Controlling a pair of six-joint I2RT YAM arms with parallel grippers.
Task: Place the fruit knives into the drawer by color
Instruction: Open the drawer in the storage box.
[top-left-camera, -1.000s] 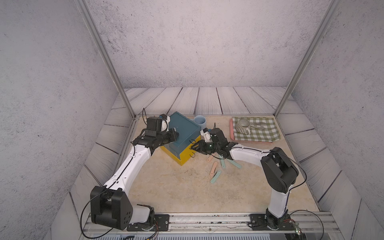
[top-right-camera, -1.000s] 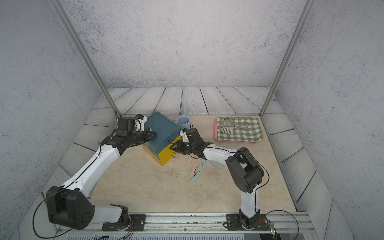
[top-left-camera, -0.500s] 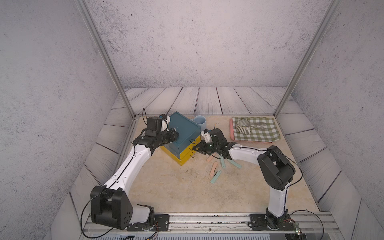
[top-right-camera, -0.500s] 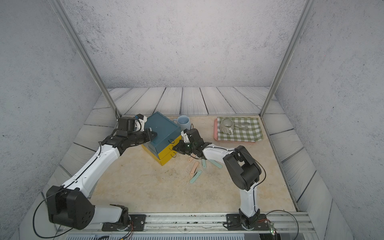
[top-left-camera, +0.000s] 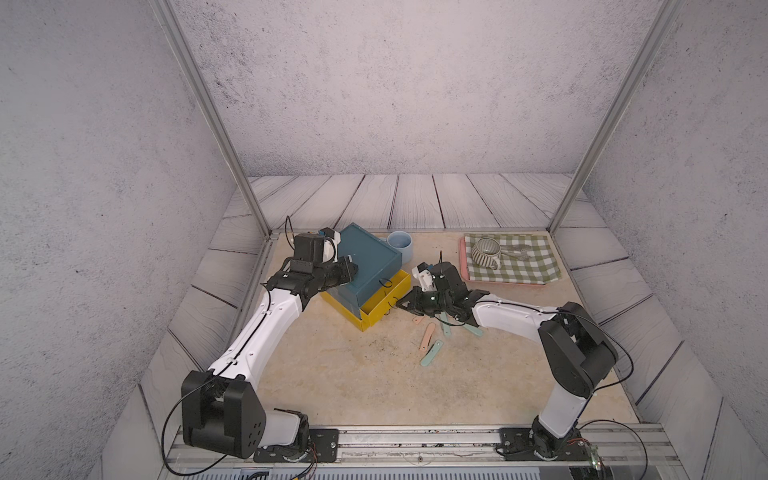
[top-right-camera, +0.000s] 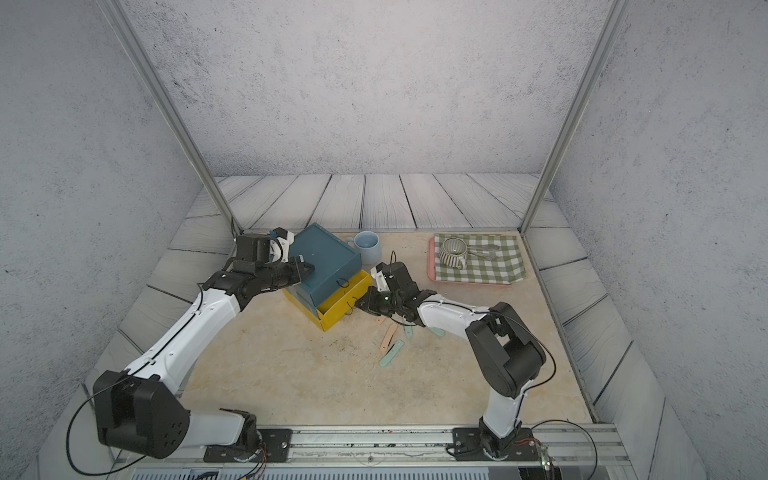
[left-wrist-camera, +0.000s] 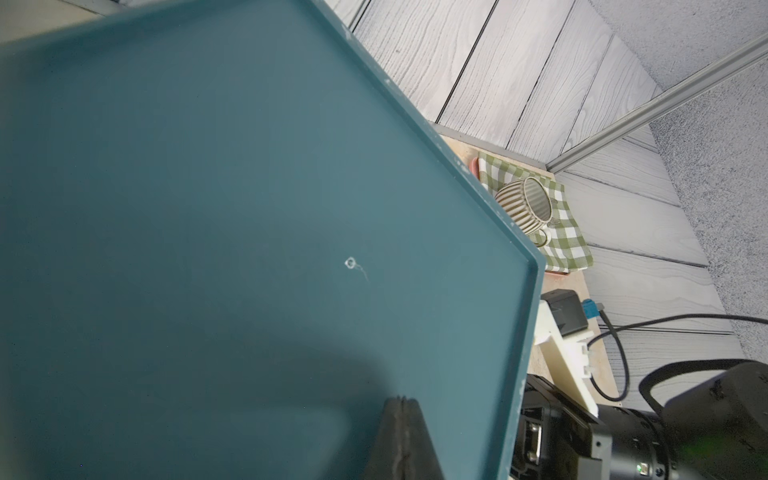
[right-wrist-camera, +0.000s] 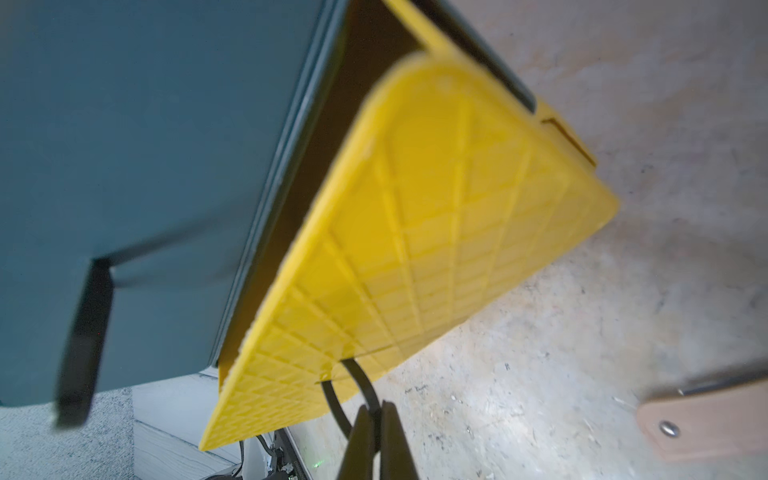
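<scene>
Right gripper (top-left-camera: 402, 306) has shut since a second ago. Its tips now pinch the black ring pull (right-wrist-camera: 362, 384) of a yellow drawer (top-left-camera: 374, 318), which stands partly out of the chest (top-left-camera: 365, 259).

Chest sits left of centre in both top views. Left gripper (left-wrist-camera: 401, 409) is closed, tips pressed together over the chest's teal top; contact cannot be told.

Knives lie loose on the table (top-left-camera: 353, 374) at centre frame, just right of the open drawer. A pink knife (top-left-camera: 428, 336) lies beside a mint knife (top-left-camera: 431, 354), with more pink and mint ones partly under the right arm.

Blue cup (top-left-camera: 400, 243) stands behind the chest.
</scene>
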